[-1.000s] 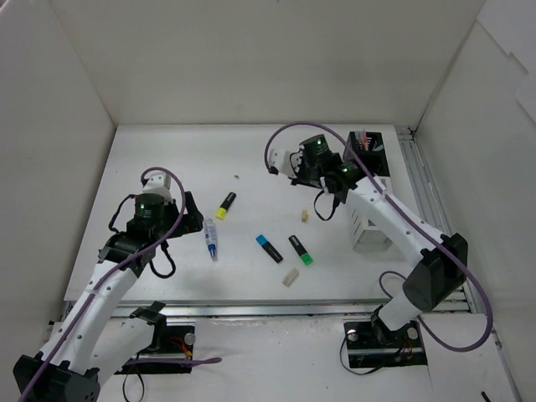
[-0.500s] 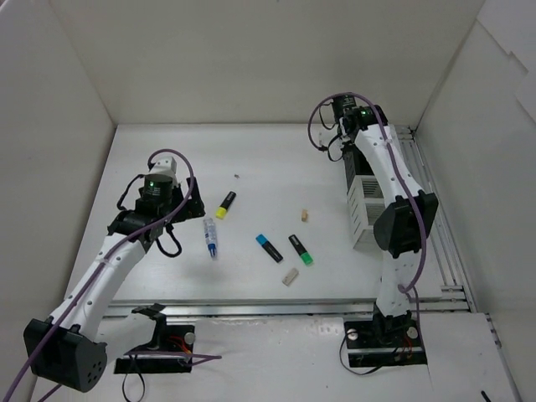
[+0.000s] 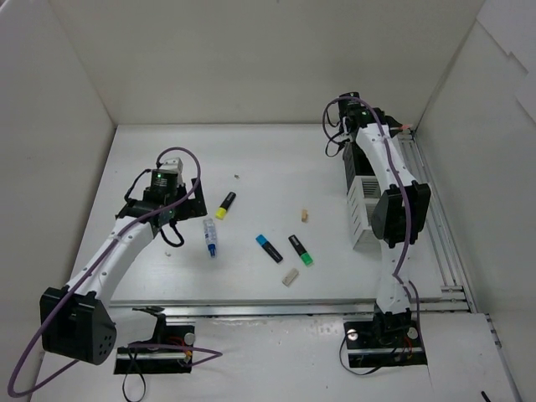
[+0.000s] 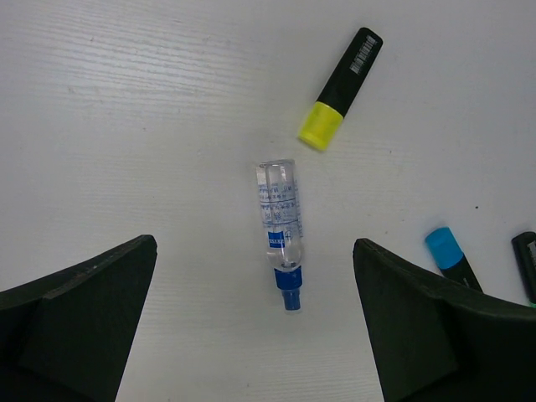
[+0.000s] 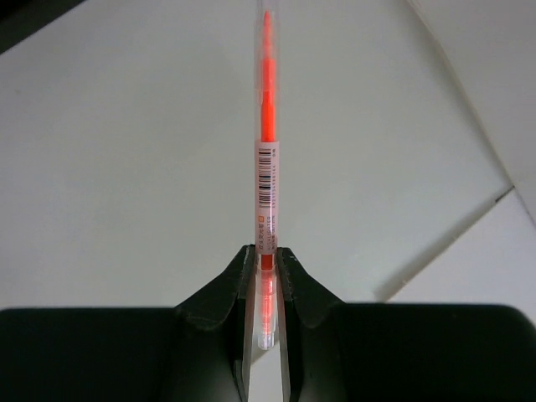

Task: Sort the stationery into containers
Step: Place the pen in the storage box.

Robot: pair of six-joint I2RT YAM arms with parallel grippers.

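The table [image 3: 167,151] is a bare white board, shut in by plain white walls [image 3: 251,59] at 9, 12 and 3 o'clock. A metal rail [image 3: 444,255] runs along its 3 o'clock edge. The white box [image 3: 362,209] stands near that rail, with the right arm reaching over it toward the 1 o'clock corner.

The right gripper [image 5: 265,255] is up in that corner, clamped tight on a pen [image 5: 266,126]. The pen has a clear barrel, a red-orange core and a barcode label. It is held near its lower end and points straight out past the fingertips, with only pale wall panels behind it. Whether it hangs over a box cannot be told.

The left gripper [image 4: 253,244] is spread wide and holds nothing. Below it the tube [image 4: 278,226] lies flat between the two fingers and touches neither, its blue cap toward 6 o'clock in the wrist view. The yellow highlighter [image 4: 339,88] lies apart at the tube's 1 o'clock, with its yellow cap the nearer end. The blue highlighter [image 4: 448,255] lies well apart at about 4 o'clock.

From above, the green highlighter [image 3: 301,249] lies near the blue one at its 3 o'clock, not touching it. One eraser [image 3: 306,216] sits at 12 o'clock of the green highlighter. The second eraser [image 3: 291,277] sits at its 6 o'clock, near the table's near edge. All of these lie apart from the box.
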